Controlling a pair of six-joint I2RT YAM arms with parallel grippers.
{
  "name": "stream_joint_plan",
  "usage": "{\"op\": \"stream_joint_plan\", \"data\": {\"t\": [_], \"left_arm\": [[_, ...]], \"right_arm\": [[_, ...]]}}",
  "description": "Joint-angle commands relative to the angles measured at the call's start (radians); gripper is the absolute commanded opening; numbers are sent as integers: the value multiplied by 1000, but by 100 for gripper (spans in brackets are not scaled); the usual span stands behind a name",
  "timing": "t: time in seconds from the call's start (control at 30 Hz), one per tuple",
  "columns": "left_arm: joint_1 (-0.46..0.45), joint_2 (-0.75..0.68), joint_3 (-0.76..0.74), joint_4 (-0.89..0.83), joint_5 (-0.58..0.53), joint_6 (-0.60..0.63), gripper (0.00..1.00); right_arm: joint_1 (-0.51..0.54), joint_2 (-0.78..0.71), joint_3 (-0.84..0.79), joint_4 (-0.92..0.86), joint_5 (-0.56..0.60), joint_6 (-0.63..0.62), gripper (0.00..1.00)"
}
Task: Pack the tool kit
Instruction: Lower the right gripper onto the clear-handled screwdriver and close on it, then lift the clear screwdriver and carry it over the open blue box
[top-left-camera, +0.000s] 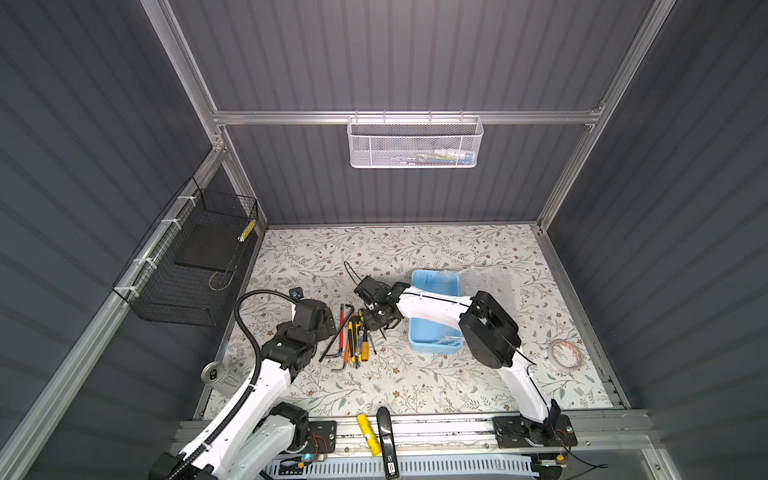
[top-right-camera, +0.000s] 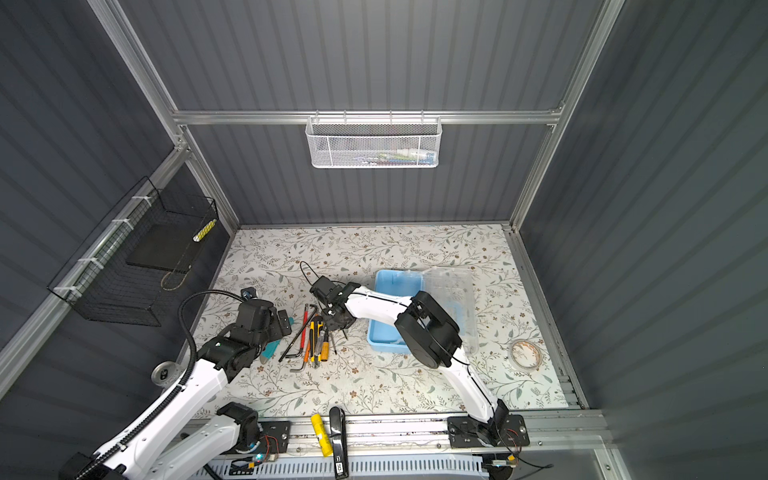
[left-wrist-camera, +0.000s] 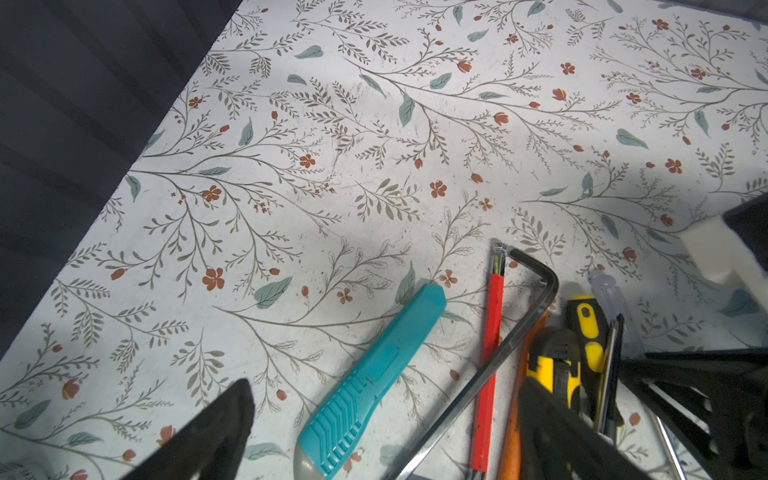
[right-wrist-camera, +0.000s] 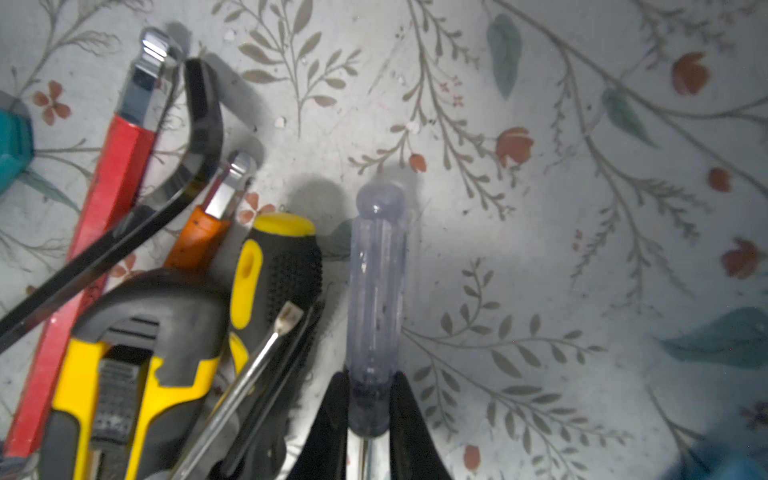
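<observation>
Mat (right-wrist-camera: 540, 249), R end effector (right-wrist-camera: 370, 380) on screwdriver (right-wrist-camera: 376, 291)

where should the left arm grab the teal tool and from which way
Grip the teal tool across its narrow width at mid-body, coming straight down from above with the left gripper. It lies flat on the table, long sides bare, apart from the black hex key beside it, so open jaws should straddle it.
</observation>
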Motion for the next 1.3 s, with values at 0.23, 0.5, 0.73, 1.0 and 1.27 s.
{"op": "stream_joint_plan", "data": {"t": [0.23, 0.5, 0.73, 1.0, 1.27], "left_arm": [[7, -5, 4, -8, 11, 16, 100], [7, 22, 14, -5, 9, 26, 99], [7, 6, 11, -10, -2, 17, 99], [7, 30, 19, -6, 6, 23, 99], [7, 18, 15, -12, -6, 14, 99]], "right_arm": [[-68, -177, -34, -30, 28, 11, 0], [-207, -451, -208, -58, 18, 8, 0], [-375, -758, -453, -76, 81, 14, 0], [-499, -910, -592, -160, 99, 21, 0], [-535, -946, -675, -132, 108, 30, 0]]}}
